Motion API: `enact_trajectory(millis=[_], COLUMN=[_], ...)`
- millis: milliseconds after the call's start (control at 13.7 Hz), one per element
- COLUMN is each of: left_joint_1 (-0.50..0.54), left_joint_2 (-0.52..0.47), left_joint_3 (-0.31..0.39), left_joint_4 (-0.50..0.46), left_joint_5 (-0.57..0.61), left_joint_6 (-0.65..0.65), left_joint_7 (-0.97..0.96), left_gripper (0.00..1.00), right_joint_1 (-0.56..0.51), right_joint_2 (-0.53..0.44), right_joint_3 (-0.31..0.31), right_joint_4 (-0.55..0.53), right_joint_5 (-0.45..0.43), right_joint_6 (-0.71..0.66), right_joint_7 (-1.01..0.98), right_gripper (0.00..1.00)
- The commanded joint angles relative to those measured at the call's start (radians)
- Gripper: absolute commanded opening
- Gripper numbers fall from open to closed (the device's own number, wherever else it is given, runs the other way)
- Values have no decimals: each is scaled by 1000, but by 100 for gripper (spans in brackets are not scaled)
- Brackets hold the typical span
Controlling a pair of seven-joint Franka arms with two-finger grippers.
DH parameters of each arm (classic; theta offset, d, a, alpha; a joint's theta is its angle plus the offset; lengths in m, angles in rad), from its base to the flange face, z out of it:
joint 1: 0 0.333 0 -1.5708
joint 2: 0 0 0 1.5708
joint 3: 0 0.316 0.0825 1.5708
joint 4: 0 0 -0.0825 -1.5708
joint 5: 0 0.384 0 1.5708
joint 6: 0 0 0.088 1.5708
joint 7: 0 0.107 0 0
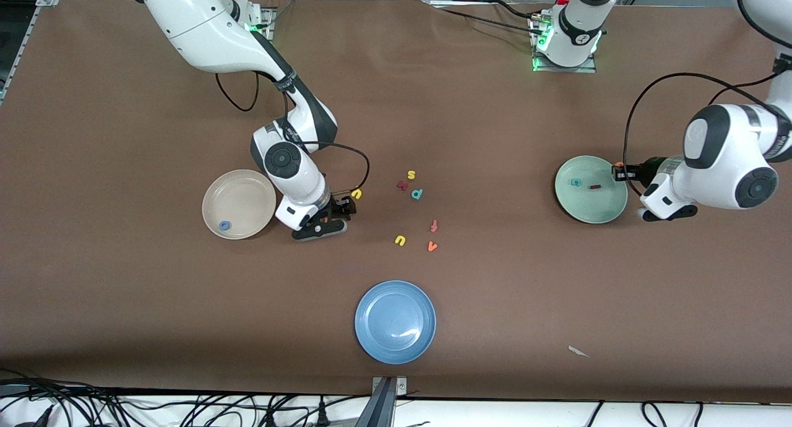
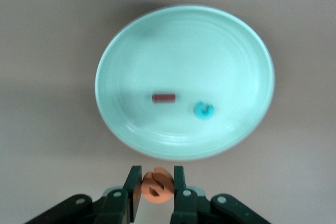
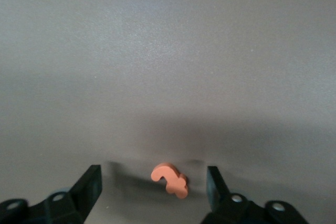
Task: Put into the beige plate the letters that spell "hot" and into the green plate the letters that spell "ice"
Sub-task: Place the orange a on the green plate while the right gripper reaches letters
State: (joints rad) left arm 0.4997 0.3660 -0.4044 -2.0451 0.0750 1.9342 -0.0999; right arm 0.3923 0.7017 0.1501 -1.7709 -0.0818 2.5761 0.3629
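Blue plate [image 1: 395, 322]: nearest the front camera, at the table's middle, nothing in it.
Loose letters: yellow u [image 1: 400, 240] and orange v [image 1: 432, 246] lowest in the cluster; reddish f [image 1: 434, 226] just above them; teal p [image 1: 417, 194], a dark red letter [image 1: 402, 185] and a yellow s [image 1: 411, 175] farther from the camera.
Yellow h [image 1: 356, 194]: on the bare table, just beside the right gripper's black fingers.
Beige plate [image 1: 247, 192]: toward the right arm's end; blue o [image 1: 224, 226] lying inside, near the rim closest to the camera.
Right gripper [image 3: 153, 184]: low over the table beside the beige plate, fingers spread wide, nothing pinched yet.
Orange t [image 3: 169, 179]: flat on the table between those spread fingers, touching neither.
Green plate [image 1: 609, 207]: toward the left arm's end; teal c [image 2: 203, 110] and maroon i [image 2: 164, 98] inside, near each other but apart.
Left gripper [image 2: 156, 184]: just outside the green plate's rim, fingers pressed onto the orange e [image 2: 157, 186].
Orange e: pinched upright between the left fingers, not yet over the plate's bowl.
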Motion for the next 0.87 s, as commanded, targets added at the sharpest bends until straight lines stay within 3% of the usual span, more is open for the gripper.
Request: enact_trajectory(millis=[0, 219, 292, 364, 437, 583, 802], left_joint_1=[0, 0, 0, 0, 0, -1, -12], left_joint_2=[-26, 11, 14, 11, 1, -39, -99], left_joint_3=[-8, -7, -7, -7, -8, -11, -14], left_joint_4=[-179, -187, -185, -175, -153, -81, 139], left_joint_5=[-15, -14, -14, -14, -14, -15, -29], left_joint_6=[216, 236, 244, 244, 243, 195, -69], left_joint_7=[25, 23, 23, 23, 25, 17, 6], left_gripper=[12, 14, 24, 57, 100, 100, 100], right_joint_1=[13, 14, 14, 14, 14, 14, 13], right_joint_2=[10, 12, 13, 15, 15, 15, 12], right_joint_3=[-14, -14, -15, -15, -15, -18, -27], right_joint_4=[2, 1, -1, -1, -7, -15, -21], right_joint_5=[-22, -22, -32, -38, -38, -41, -50], right_joint_6=[19, 19, 19, 19, 24, 33, 33], right_joint_7=[27, 27, 27, 27, 27, 25, 21], right_gripper=[77, 65, 60, 57, 52, 43, 24])
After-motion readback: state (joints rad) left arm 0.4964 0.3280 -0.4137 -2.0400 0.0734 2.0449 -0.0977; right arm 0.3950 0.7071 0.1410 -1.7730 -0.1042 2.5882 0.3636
